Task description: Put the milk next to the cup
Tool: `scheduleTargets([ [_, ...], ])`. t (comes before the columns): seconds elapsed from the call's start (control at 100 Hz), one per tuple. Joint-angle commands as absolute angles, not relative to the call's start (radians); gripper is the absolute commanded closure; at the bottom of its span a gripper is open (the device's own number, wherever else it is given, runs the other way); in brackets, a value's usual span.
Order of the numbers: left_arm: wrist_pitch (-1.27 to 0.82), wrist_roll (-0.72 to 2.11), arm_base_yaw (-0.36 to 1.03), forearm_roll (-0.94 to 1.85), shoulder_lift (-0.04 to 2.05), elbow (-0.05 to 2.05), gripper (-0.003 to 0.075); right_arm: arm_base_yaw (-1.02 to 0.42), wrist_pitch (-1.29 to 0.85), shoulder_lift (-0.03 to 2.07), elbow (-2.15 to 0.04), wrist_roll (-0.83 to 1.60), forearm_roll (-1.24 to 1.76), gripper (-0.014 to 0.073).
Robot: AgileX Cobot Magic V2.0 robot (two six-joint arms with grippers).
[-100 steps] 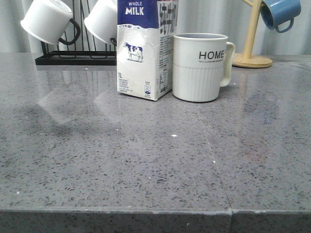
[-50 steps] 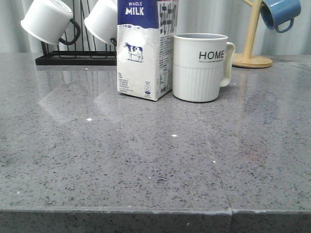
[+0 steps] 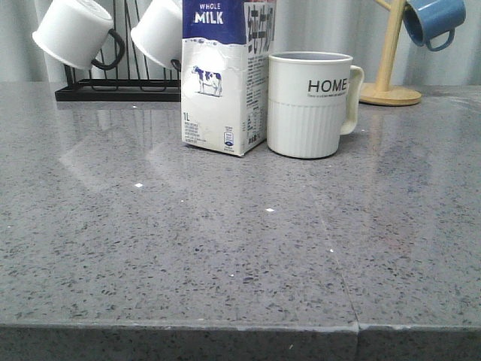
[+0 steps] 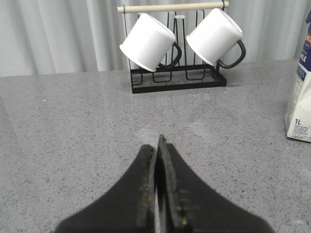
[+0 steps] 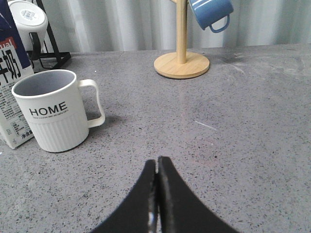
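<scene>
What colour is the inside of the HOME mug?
Pale grey, unlike its white outside. The HOME mug shows this best in the right wrist view.

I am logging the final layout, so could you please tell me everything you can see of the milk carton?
The milk carton is a tall rectangular box, apparently coated card, with a blue top reading "WHOLE MILK" and a white lower part showing a cow and "1L". It stands upright on the grey table, turned slightly so two faces show, just left of the HOME mug; whether they touch is unclear. Its top is cut off by the frame. Neither gripper touches it.
</scene>
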State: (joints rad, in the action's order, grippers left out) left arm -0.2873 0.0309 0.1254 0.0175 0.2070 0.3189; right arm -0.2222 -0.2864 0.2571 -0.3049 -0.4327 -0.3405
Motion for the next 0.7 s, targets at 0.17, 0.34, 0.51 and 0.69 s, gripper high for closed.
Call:
scheduleTargets([
  [0.17, -0.252, 0.019, 0.110, 0.000, 0.034, 0.249, 0.0741, -0.222, -0.209, 0.264, -0.333, -0.431, -0.347, 0.0659],
  [0.34, -0.241, 0.019, 0.110, 0.000, -0.034, 0.179, 0.0741, -0.222, -0.209, 0.264, -0.333, -0.431, -0.347, 0.0659],
  [0.51, -0.124, 0.019, 0.110, 0.000, -0.032, 0.102, 0.0741, -0.222, -0.209, 0.264, -0.333, -0.431, -0.347, 0.0659],
  [0.69, 0.026, 0.019, 0.109, 0.000, -0.034, -0.007, 0.0741, -0.222, -0.209, 0.264, -0.333, -0.431, -0.347, 0.0659],
])
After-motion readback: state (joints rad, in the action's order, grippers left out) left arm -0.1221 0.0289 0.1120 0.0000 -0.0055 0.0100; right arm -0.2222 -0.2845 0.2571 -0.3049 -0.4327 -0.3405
